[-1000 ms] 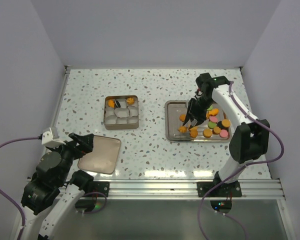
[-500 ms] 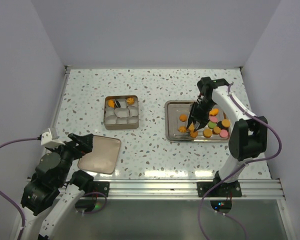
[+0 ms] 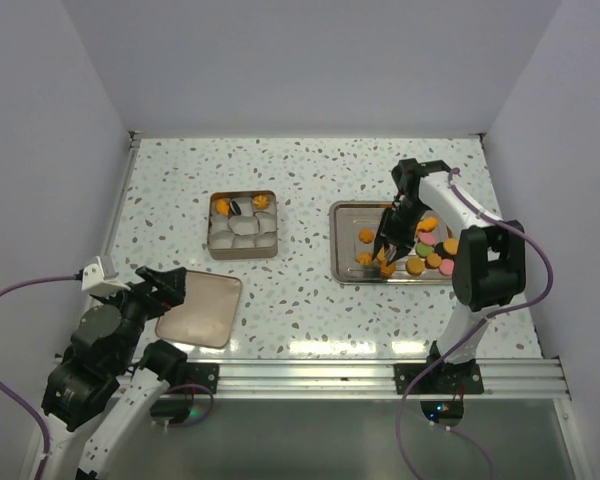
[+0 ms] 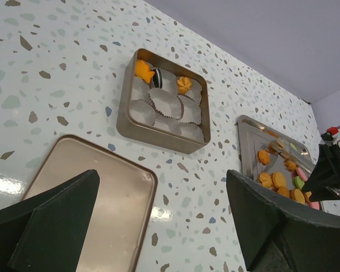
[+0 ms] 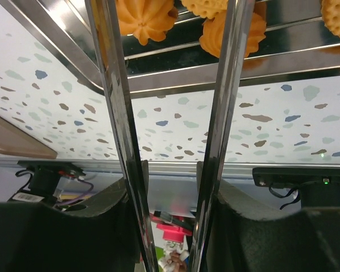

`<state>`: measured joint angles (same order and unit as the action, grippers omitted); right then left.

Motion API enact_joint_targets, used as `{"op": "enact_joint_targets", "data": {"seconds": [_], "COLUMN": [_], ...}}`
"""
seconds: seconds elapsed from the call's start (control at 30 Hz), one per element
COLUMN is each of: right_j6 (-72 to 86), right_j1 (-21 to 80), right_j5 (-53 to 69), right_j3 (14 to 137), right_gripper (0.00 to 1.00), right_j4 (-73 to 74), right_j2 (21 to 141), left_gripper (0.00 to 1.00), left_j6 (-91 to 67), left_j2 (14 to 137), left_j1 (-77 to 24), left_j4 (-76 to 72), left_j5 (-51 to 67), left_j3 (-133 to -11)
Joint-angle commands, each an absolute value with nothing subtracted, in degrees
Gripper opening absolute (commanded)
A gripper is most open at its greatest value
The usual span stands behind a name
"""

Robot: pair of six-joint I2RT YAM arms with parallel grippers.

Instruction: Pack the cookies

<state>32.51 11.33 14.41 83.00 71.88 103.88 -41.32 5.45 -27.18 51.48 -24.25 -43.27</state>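
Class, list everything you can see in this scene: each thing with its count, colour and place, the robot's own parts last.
table: one, white speckled, under everything
tin: one, bronze, centre-left
paper cups: several, white, inside tin
cookies in tin: three, two orange, one dark, back row
lid: one, bronze, flat by left hand
tray: one, silver, right side
cookies on tray: many, mostly orange, some pink, green
left hand: one, black, open, near lid
right hand: one, black, down among tray cookies

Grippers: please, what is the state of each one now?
Left gripper: open, empty.
Right gripper: jaws narrow among the cookies; grip cannot be told.
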Motion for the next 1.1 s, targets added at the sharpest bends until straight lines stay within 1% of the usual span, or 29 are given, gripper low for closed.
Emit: {"op": "enact_joint_targets", "data": {"seconds": [0.0,0.27,0.37,0.47,0.5,0.6,0.7,0.87,1.03,1.07], "right_j6": [32.4,32.7,32.9,33.0,33.0,33.0,33.3,34.1,36.5,37.2], "right_j1": [10.5,9.8,9.7,9.7,9.7,9.6,9.7,10.5,15.5,17.9], "right_j5": [14.0,14.2,14.4,14.9,15.1,15.5,16.3,18.1,19.9,20.7], "right_j3": [83.7,86.1,86.3,86.3,86.4,86.9,89.0,94.7,102.2,103.3], "right_gripper": [0.42,0.41,0.36,0.30,0.26,0.22,0.18,0.15,0.11,0.11], "right_j4": [70.9,70.8,70.8,70.8,70.8,71.1,72.1,74.9,77.3,77.3], "right_j2": [104.9,107.3,107.3,107.0,106.9,106.2,105.3,103.5,102.7,102.7], "left_gripper": [1.00,1.00,1.00,1.00,1.00,1.00,1.00,1.00,1.00,1.00], "left_j6": [-41.2,-40.8,-40.6,-40.7,-40.7,-40.7,-40.8,-40.9,-40.8,-40.8], "left_j2": [6.3,7.3,7.6,7.6,7.5,7.5,7.1,6.8,6.6,6.5], "left_j1": [-27.5,-27.5,-27.4,-27.5,-27.5,-27.5,-27.5,-27.5,-27.5,-27.5], "left_j4": [49.2,49.0,49.0,49.0,49.0,49.0,49.0,49.0,48.8,48.8], "left_j5": [-24.8,-24.3,-24.2,-24.1,-24.2,-24.2,-24.3,-24.3,-24.2,-24.3], "left_j3": [-43.4,-43.5,-43.4,-43.4,-43.4,-43.4,-43.4,-43.3,-43.2,-43.2]}}
